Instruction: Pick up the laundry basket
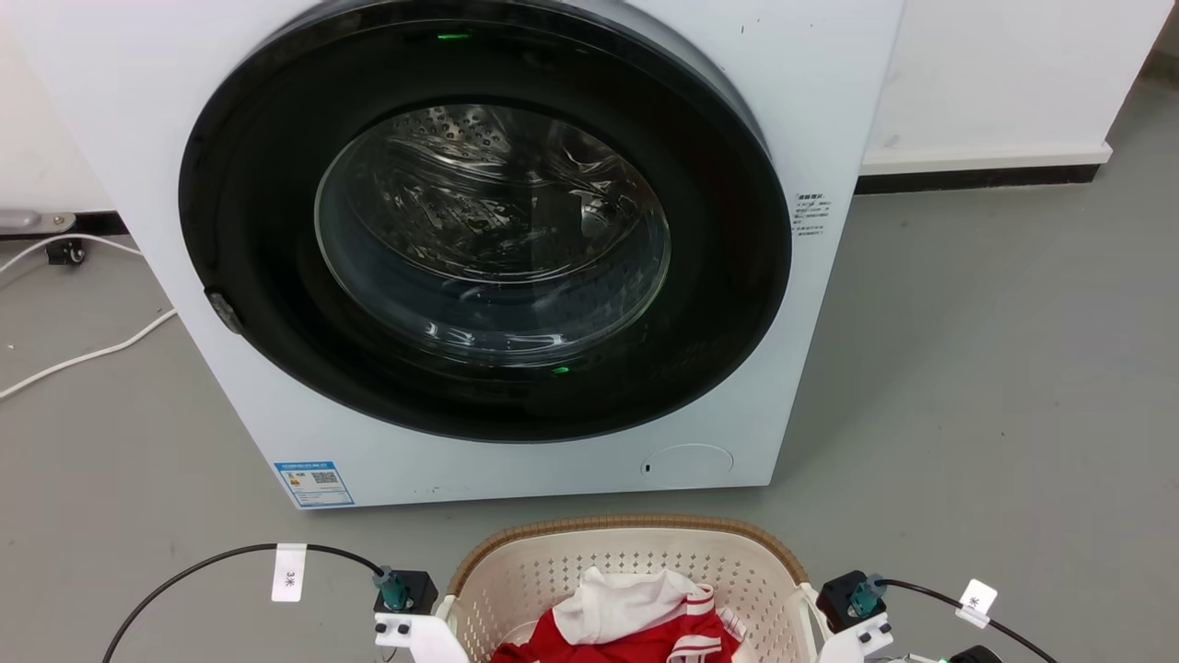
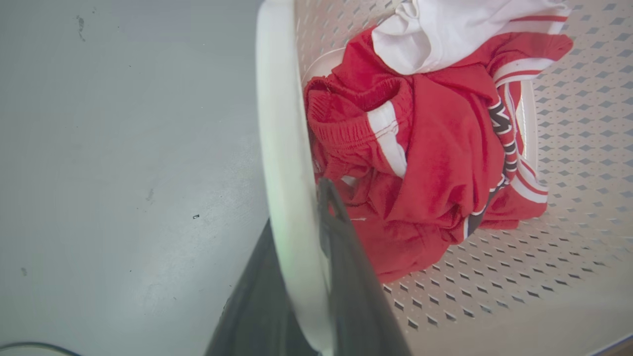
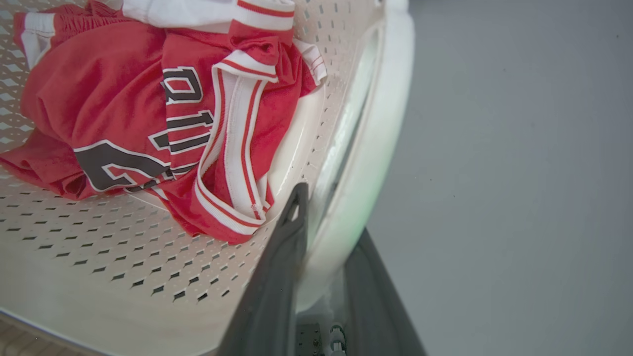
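The cream perforated laundry basket (image 1: 626,529) with a brown woven-look rim stands on the grey floor at the bottom of the head view, in front of the washing machine. Red and white clothes (image 1: 636,617) lie inside it. In the left wrist view my left gripper (image 2: 296,207) is shut on the basket's white loop handle (image 2: 282,123), one dark finger inside the loop and one outside. My right gripper (image 3: 331,212) grips the opposite white handle (image 3: 383,138) in the same way. Both wrists (image 1: 405,608) flank the basket.
The white washing machine (image 1: 829,110) with its round dark door (image 1: 488,221) closed stands just beyond the basket. A white cable (image 1: 83,354) lies on the floor at the left. Black cables (image 1: 203,562) loop from my wrists. Open grey floor (image 1: 995,368) extends to the right.
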{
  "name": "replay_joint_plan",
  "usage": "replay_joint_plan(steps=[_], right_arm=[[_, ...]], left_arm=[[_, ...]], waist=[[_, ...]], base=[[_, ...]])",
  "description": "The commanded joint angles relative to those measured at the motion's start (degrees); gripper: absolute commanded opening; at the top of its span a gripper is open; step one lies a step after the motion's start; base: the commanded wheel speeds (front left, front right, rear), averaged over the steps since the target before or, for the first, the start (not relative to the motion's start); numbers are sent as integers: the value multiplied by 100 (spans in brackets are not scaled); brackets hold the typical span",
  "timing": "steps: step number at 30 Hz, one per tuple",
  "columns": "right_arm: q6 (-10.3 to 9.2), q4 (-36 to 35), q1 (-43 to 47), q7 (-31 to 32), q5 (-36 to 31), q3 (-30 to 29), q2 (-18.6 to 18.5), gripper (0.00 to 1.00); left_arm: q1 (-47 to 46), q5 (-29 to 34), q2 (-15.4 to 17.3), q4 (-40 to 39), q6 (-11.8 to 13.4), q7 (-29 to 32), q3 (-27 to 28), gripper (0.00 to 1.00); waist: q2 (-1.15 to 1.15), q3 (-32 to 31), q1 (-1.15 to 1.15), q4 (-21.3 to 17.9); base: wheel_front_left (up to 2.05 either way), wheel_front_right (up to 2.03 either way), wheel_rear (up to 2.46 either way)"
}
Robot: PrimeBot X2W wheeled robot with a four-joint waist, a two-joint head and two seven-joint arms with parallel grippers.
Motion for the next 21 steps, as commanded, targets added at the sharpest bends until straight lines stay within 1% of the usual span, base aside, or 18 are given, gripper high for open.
replay_joint_plan(steps=[1, 21], right_arm=[[18, -11, 20, 9, 20, 29, 13, 0], [19, -14, -12, 25, 84, 64, 24, 0]], left_arm=[[-85, -11, -12, -35, -24, -67, -24, 0], [-135, -202, 19, -26, -24, -94, -192, 0]], waist=[[0, -8, 0, 2], [0, 13, 0, -11]], base=[[0, 0, 0], [0, 0, 0]])
